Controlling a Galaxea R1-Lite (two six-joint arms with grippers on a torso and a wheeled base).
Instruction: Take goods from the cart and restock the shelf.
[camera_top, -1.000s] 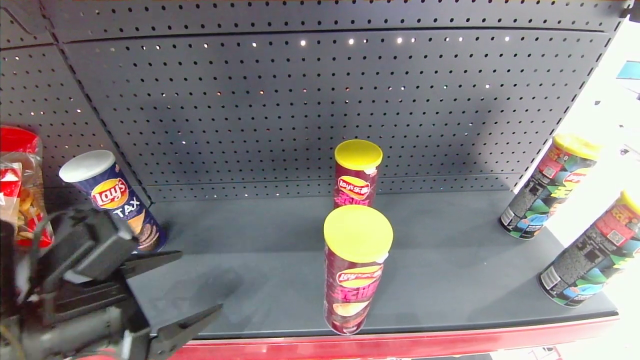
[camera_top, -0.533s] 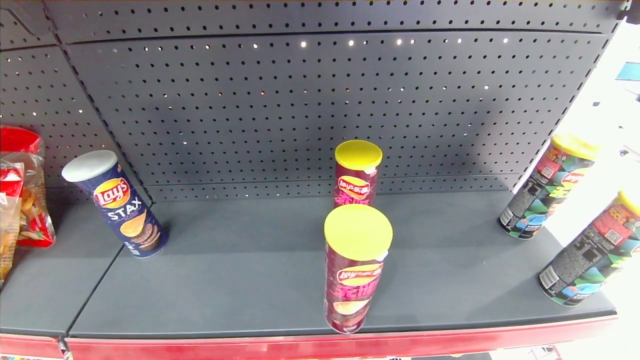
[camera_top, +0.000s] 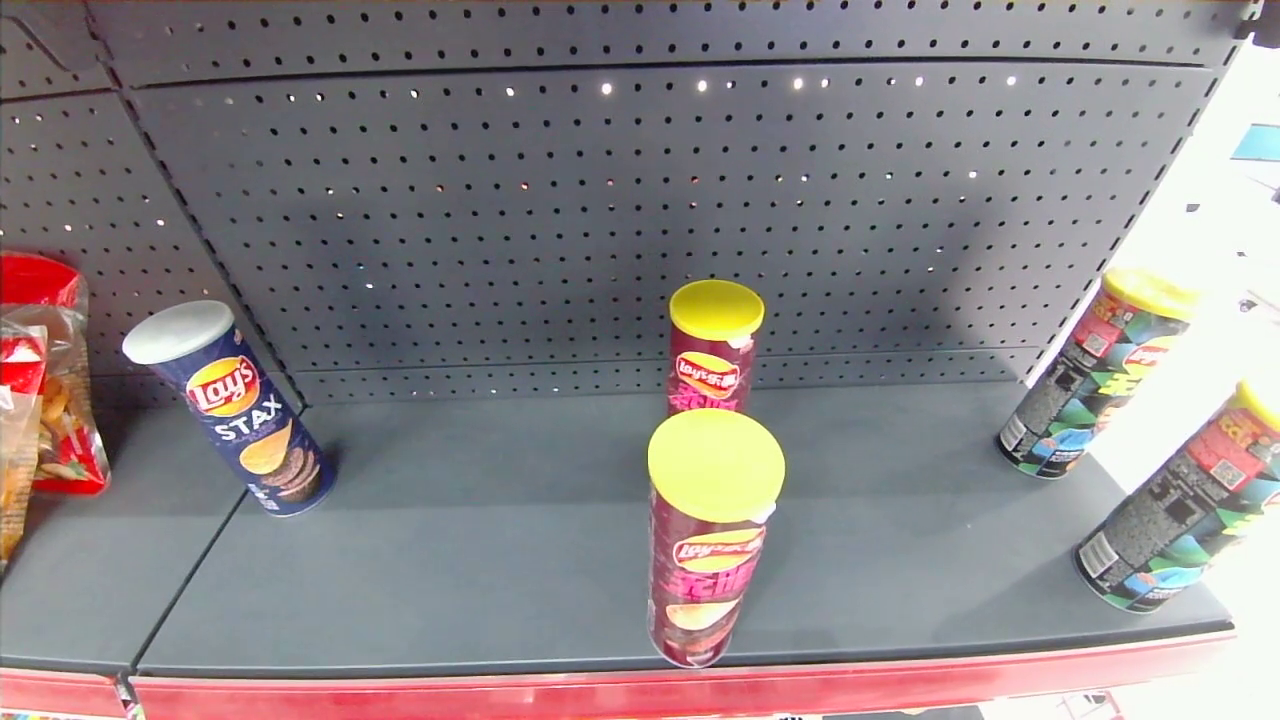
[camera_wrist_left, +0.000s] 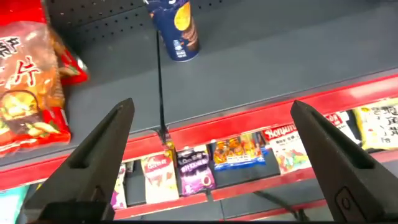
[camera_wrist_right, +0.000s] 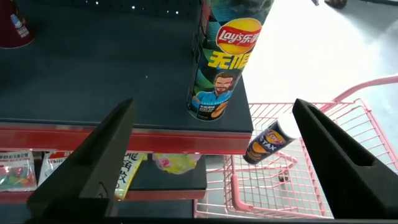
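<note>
Head camera first: the shelf (camera_top: 520, 560) has a grey deck with a red front lip, and a pegboard (camera_top: 600, 200) behind it. A blue can (camera_top: 232, 412) stands upright on the left, right by the seam between two shelf sections. In the middle are two maroon cans with yellow lids, one behind the other. The front maroon can (camera_top: 710, 545) is near the lip and the back maroon can (camera_top: 712, 345) is close to the pegboard, with a gap between them. On the right are two black patterned cans, also yellow-lidded: the farther black can (camera_top: 1095, 375), and the nearer black can (camera_top: 1180, 500) at the shelf's front corner. At the far left, snack bags (camera_top: 45, 400) sit against the back.

Now the left wrist view. The left gripper (camera_wrist_left: 212, 104) hangs out in front of the red lip, jaws spread wide with nothing between them. The blue can is beyond it on the deck, and small packets (camera_wrist_left: 236, 155) line the shelf below.

In the right wrist view the right gripper (camera_wrist_right: 212, 102) is just as wide and just as empty, in front of the shelf's right end near a black can at the edge. Beside that end is the pink cart (camera_wrist_right: 336, 155) (wire basket, pink handle), and lying tilted in it is a second blue can (camera_wrist_right: 270, 142) — goods not yet on the shelf
</note>
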